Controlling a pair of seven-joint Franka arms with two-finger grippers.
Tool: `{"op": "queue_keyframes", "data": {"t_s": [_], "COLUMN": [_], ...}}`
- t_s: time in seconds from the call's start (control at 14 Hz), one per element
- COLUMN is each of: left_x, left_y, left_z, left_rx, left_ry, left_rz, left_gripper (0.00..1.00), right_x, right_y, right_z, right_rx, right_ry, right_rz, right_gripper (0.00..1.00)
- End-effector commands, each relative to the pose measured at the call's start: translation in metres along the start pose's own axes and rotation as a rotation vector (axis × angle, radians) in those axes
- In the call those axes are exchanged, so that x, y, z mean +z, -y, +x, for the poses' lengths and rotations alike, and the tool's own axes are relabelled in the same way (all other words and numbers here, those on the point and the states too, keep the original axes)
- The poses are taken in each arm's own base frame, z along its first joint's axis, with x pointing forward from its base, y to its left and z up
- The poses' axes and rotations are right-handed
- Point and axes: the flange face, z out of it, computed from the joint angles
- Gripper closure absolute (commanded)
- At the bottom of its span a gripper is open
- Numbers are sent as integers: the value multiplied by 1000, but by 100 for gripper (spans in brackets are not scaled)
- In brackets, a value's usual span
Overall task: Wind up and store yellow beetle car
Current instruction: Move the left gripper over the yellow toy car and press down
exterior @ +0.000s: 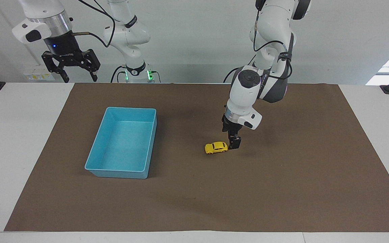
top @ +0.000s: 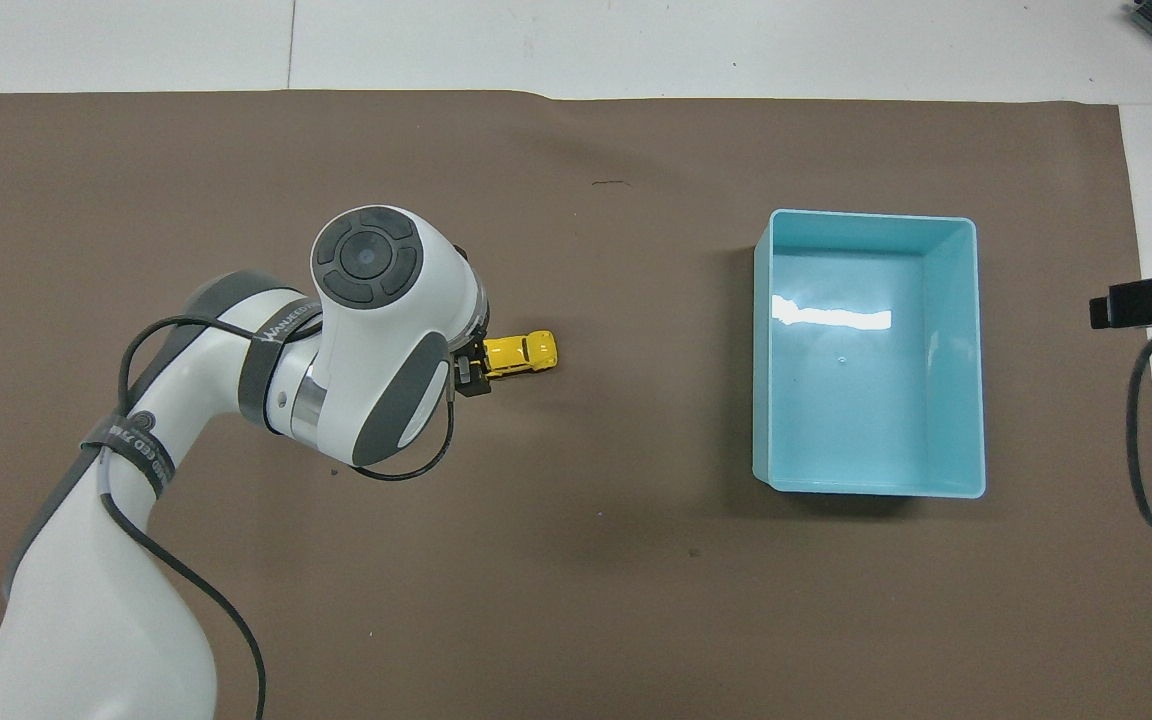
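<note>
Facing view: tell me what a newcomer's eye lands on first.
The left gripper, low at one end of the yellow beetle car mid-mat, jaws open. The empty light blue bin sits toward the right arm's end, and the right gripper waits open, raised by its base.

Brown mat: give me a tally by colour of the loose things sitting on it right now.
Yellow: 1, the yellow beetle car
Light blue: 1, the light blue bin
Total: 2
</note>
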Motion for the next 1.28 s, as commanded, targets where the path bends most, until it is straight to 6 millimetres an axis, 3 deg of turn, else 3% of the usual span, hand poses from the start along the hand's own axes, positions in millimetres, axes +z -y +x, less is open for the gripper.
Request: {"op": "queue_keyframes", "data": {"t_s": [0.0, 0.07, 0.29, 0.57, 1.21], "left_x": [39, 48, 50, 59, 63], "left_y": [14, 12, 12, 3, 0], "left_z": [-34, -39, -43, -31, -30], "left_rx": [30, 29, -8, -76, -119], "left_ry": [-31, -44, -52, -68, -70], "left_rz": [50, 69, 69, 73, 42], "left_gripper": [0, 0, 0, 0, 0], "right_x": [-3, -3, -3, -3, -3], "right_y": [0, 0, 0, 0, 0], "right_z": [-7, -7, -7, -7, -7], "right_rx": [9, 9, 9, 9, 9], "right_ry": [6, 6, 6, 6, 6], "right_rz": [11, 11, 11, 11, 11], "right_gripper": [0, 0, 0, 0, 0]}}
